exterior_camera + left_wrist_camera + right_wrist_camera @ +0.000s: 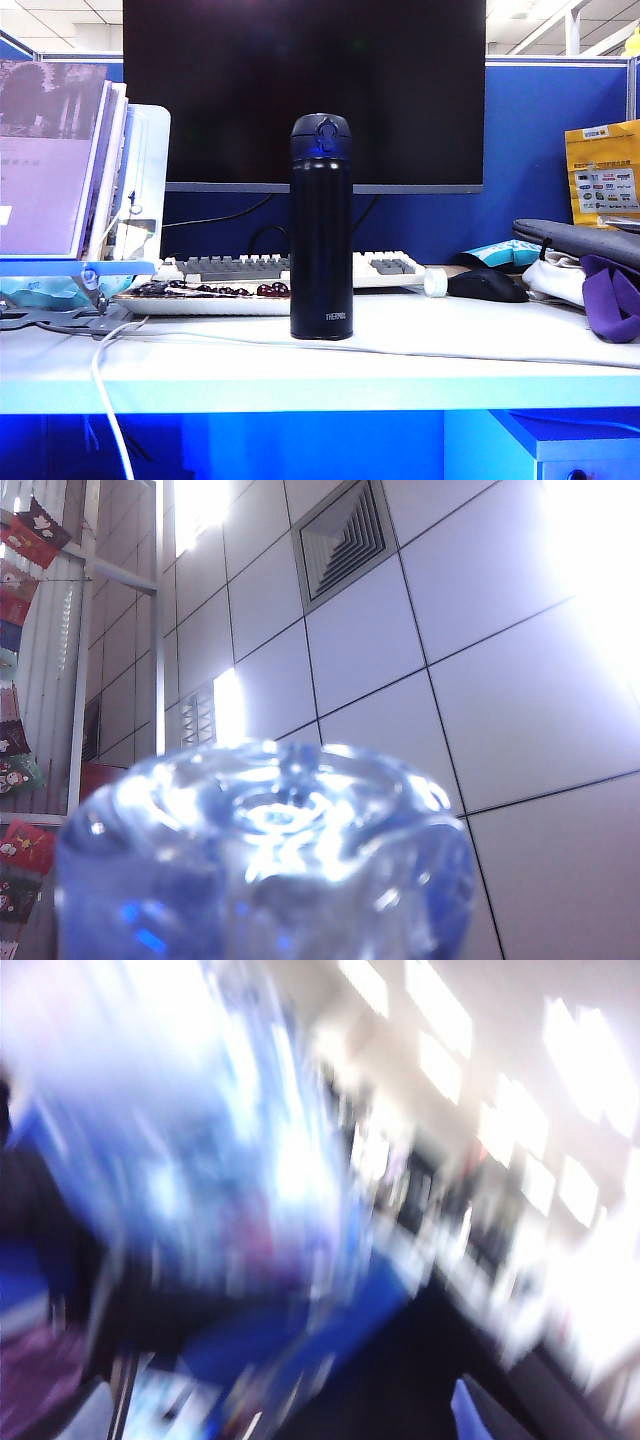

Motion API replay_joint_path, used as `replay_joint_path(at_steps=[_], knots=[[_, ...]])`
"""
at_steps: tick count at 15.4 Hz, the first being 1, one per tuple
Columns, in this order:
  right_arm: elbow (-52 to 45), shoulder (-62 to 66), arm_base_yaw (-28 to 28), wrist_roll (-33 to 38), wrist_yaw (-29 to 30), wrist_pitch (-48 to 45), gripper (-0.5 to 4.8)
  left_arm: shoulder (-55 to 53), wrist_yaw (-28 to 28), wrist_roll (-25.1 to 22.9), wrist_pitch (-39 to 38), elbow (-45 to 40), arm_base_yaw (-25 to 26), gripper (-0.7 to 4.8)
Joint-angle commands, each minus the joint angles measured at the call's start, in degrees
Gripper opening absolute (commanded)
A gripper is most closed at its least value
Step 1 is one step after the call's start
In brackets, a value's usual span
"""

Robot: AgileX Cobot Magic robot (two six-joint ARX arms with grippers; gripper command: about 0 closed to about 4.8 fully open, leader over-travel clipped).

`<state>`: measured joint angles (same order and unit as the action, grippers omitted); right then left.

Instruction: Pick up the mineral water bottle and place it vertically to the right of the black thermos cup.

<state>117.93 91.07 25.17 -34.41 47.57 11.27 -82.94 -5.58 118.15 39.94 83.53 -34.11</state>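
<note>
Stock of the station as I read it from my remote feeds, largest item first.

1. White worktop (420, 350), running the full width of the exterior view, with a blue partition (550, 150) along its back edge.
2. Large black flat monitor (300, 90), dark, at the back edge, centre.
3. Stack of upright books (50, 150) on a blue stand, at the left end.
4. Grey padded bag (580, 240) at the right end, with a purple cloth (610, 295) draped in front of it and a yellow printed packet (602, 170) behind.
5. Grey-and-white keyboard (230, 268), lying beneath the monitor.
6. Black thermos cup (321, 230), a tall slim matte cylinder with a flip-top lid and white lettering near its base. It stands upright near the front edge, about the middle, in front of the keyboard.
7. Mineral water bottle (270, 860), clear crinkled plastic. I see it blurred in the right wrist view, and in the left one, where its moulded base faces the lens at close range against white ceiling panels (520, 710) and a square vent (345, 530).
8. Black computer mouse (486, 286), right of the keyboard.
9. Thin white cable (110, 400), hanging over the front edge at the left.

Left gripper: the bottle fills the space before its camera, and its jaws stand partly open, most likely gripping it.

Right gripper: its own feed is badly smeared and I cannot place it. Its jaws stand wide apart, and I can make out nothing between them.
</note>
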Motion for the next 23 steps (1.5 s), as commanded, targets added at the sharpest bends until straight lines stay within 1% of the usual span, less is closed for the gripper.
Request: replay_joint_path(at_steps=[1, 3, 5, 8, 12, 16, 17, 18, 21, 23], knots=[[0.3, -0.2, 1.4, -0.2, 2.1, -10.3, 4.79, 0.7, 0.4, 0.6, 3.1, 0.5, 0.0, 0.25], [0.3, 1.2, 1.9, -0.2, 2.8, -12.0, 4.79, 0.7, 0.3, 0.6, 5.1, 0.6, 0.0, 0.25], [0.3, 3.0, 4.4, -0.3, 3.4, -13.7, 4.79, 0.7, 0.3, 0.6, 7.0, 0.6, 0.0, 0.25], [0.3, 5.2, 7.3, -0.7, 3.5, -16.9, 4.79, 0.7, 0.5, 0.6, 7.6, 0.6, 0.0, 0.25], [0.3, 5.5, 7.3, -2.1, 3.1, -22.0, 4.79, 0.7, 1.7, 0.6, 9.4, 0.6, 0.0, 0.25], [0.3, 5.5, 7.3, -3.8, 2.4, -24.7, 4.79, 0.7, 2.0, 0.6, 11.0, 0.6, 0.0, 0.25], [0.3, 5.5, 7.3, -3.8, 2.5, -24.9, 4.79, 0.7, 2.2, 0.6, 11.2, 0.6, 0.0, 0.25], [0.3, 5.5, 7.3, -3.8, 3.1, -24.8, 4.79, 0.7, 3.8, 0.6, 11.2, 0.6, 0.0, 0.25], [0.3, 5.4, 7.3, -3.7, 3.9, -24.8, 4.79, 0.7, 4.2, 0.6, 11.2, 0.6, 0.0, 0.25], [0.3, 5.4, 7.3, -3.8, 4.8, -24.8, 4.79, 0.7, 5.3, 0.6, 11.2, 0.6, 0.0, 0.25]])
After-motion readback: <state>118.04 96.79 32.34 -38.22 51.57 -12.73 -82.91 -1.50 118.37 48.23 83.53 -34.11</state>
